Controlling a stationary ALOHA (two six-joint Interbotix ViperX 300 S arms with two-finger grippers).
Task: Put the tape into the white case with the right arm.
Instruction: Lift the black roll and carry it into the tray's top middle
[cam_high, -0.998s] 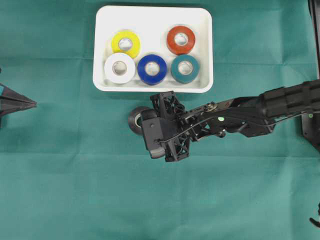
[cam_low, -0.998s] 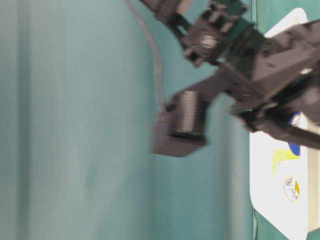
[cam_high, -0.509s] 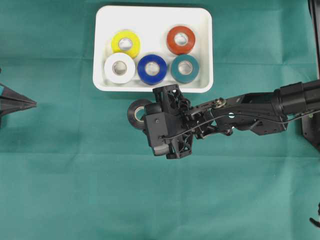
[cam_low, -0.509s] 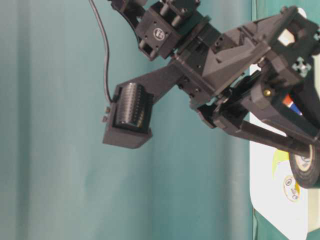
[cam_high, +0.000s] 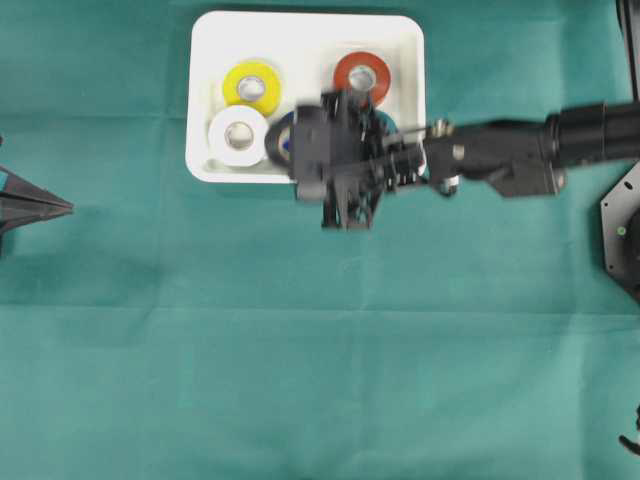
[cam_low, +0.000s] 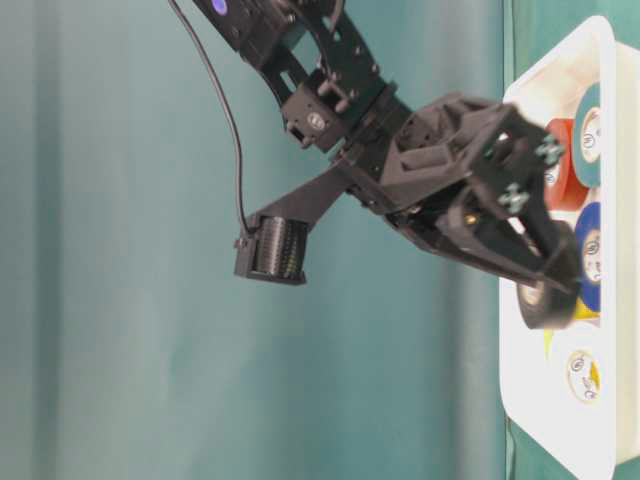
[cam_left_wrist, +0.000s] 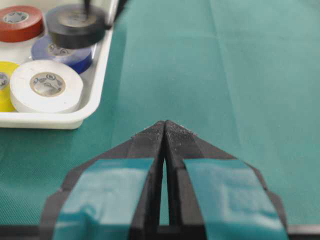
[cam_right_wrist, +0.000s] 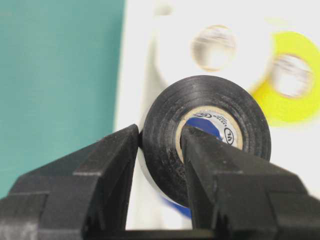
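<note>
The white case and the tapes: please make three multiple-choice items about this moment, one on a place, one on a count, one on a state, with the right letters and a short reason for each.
1. Where is the black tape?
A. lying on the green cloth
B. held above the white case, over the blue tape
C. beside the left tool

2. How many tapes lie inside the case?
A. three
B. five
C. seven

3. How does the right tool stand?
A. shut on the black tape
B. open and empty
C. shut on nothing

Answers:
1 B: the black tape hangs over the blue tape, within the white case.
2 B: yellow, red, white, blue and teal.
3 A: the right tool pinches the roll's wall, one finger in its hole.
</note>
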